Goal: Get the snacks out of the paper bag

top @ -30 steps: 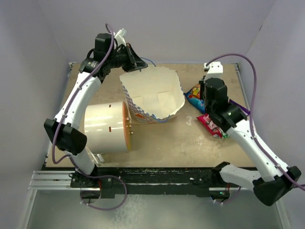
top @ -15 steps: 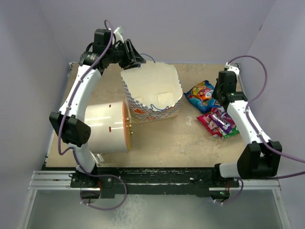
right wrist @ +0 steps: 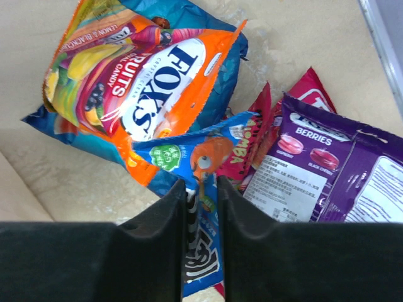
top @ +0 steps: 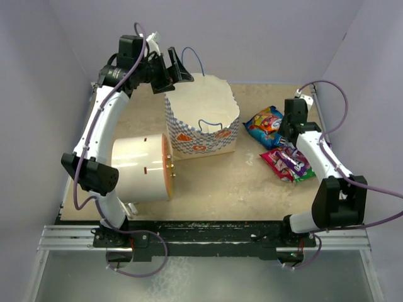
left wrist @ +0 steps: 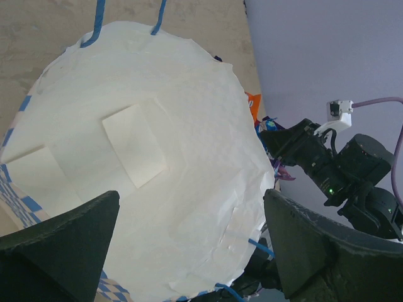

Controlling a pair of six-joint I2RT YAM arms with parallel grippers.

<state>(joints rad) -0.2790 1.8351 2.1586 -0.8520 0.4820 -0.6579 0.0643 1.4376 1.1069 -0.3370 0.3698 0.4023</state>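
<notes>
The paper bag [top: 201, 126], checkered blue and white, stands upright at the back of the table. Its white inside [left wrist: 145, 170] looks bare in the left wrist view. My left gripper [top: 179, 66] hangs wide open above the bag's back rim, holding nothing [left wrist: 192, 195]. The snacks [top: 280, 148] lie in a pile to the right of the bag: an orange-and-blue Fox's packet [right wrist: 145, 94], a purple berries packet [right wrist: 334, 170], a red one [right wrist: 302, 94] and a small blue one [right wrist: 201, 163]. My right gripper [right wrist: 201, 182] is low over the small blue packet, jaws a little apart.
A big white cylinder with a tan face [top: 141, 167] lies on its side left of the bag, close to it. The grey side walls stand close on both sides. The left arm's elbow [top: 88, 176] hangs beside the cylinder.
The bag has swung from tilted to upright and my left gripper has since opened and let go of its rim. My right gripper has brought a small blue packet to the pile and parted its jaws.
</notes>
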